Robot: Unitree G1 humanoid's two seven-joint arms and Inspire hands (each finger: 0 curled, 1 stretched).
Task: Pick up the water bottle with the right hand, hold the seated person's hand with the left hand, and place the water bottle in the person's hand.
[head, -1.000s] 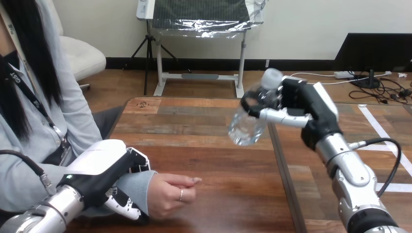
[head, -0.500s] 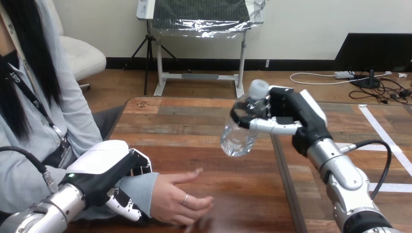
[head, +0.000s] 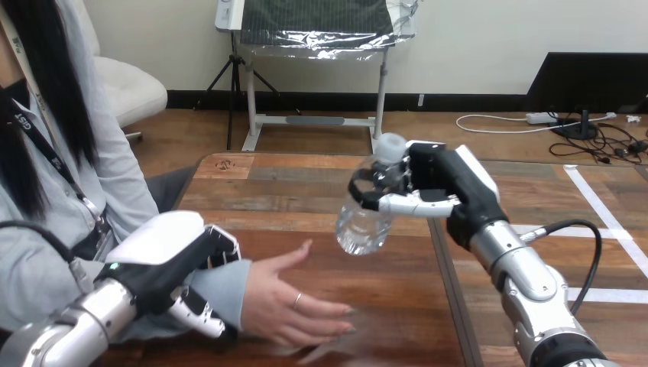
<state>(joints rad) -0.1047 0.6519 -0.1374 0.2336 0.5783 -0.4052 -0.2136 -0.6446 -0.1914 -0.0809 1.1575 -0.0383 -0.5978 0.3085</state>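
Note:
A clear water bottle (head: 368, 205) with a white cap hangs tilted above the table, and my right hand (head: 435, 186) is shut on its upper part. At the lower left my left hand (head: 174, 264) is curled round the person's wrist, over the grey sleeve. The person's hand (head: 294, 304) lies open, fingers spread toward the right, just above the table (head: 306, 195). The bottle is up and to the right of that open hand, a short gap apart.
The person sits at the table's left side. A dark seam (head: 445, 275) runs down the tabletop under my right forearm. Bare wood lies between the person's hand and the table's far edge.
My right hand has carried the bottle leftward and lower, toward the person's hand. The person's hand has opened from a loose fist to spread fingers. My left hand has kept its hold.

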